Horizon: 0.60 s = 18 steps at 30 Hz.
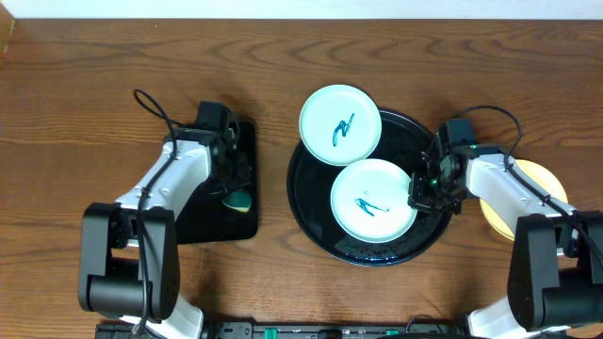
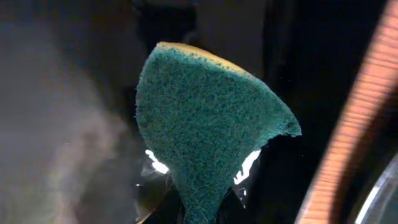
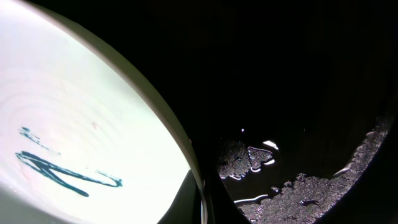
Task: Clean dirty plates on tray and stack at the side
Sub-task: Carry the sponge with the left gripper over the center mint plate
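Note:
Two pale mint-white plates with teal scribbles sit on the round black tray (image 1: pixel 311 202). One plate (image 1: pixel 340 124) rests at the tray's far rim. My right gripper (image 1: pixel 417 195) is shut on the right rim of the nearer plate (image 1: pixel 372 201). The right wrist view shows that plate (image 3: pixel 81 124), with my right gripper (image 3: pixel 202 208) pinching its edge over the wet tray floor (image 3: pixel 298 93). A pale yellow plate (image 1: pixel 549 185) lies on the table at the right, partly hidden under my right arm. My left gripper (image 1: pixel 233 193) is shut on a green sponge (image 1: pixel 239 200), which fills the left wrist view (image 2: pixel 205 124).
A rectangular black tray (image 1: pixel 203 221) lies under my left gripper, left of the round tray. Water patches (image 3: pixel 311 193) glisten on the round tray's floor. Bare wooden table (image 1: pixel 94 75) stretches along the back and far left.

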{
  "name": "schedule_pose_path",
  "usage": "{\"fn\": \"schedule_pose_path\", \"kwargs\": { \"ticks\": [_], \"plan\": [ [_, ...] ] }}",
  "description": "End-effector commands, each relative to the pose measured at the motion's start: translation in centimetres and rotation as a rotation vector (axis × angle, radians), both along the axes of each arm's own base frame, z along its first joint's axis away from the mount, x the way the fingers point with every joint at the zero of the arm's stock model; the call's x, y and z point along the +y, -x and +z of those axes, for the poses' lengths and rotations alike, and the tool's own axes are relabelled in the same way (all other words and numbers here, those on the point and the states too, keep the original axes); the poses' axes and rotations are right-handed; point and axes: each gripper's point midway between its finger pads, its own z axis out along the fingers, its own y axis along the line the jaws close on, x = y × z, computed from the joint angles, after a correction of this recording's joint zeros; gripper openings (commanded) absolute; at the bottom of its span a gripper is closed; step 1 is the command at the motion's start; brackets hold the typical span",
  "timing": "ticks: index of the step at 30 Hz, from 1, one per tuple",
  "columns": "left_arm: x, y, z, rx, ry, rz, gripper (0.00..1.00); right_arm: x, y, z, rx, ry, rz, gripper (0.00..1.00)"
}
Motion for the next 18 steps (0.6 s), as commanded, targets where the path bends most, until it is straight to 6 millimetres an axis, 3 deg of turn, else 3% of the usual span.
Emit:
{"fn": "schedule_pose_path", "kwargs": {
  "ticks": [1,8,13,18],
  "plan": [
    [-1.8,-0.6,1.3,-0.040,0.032,-0.031,0.08,0.0,0.1,-0.4,0.005,0.008,0.001,0.01],
    [-4.1,-0.1,1.3,-0.049,0.035,-0.105,0.08,0.0,0.1,-0.4,0.005,0.009,0.001,0.01],
    [-4.2,-0.4,1.6,-0.061,0.037,-0.105,0.08,-0.1,0.2,-0.4,0.008,0.009,0.001,0.01],
    [-4.3,-1.6,3.6,-0.130,0.038,-0.108,0.07,-0.1,0.1,-0.4,0.008,0.009,0.001,0.01]
  ]
}}
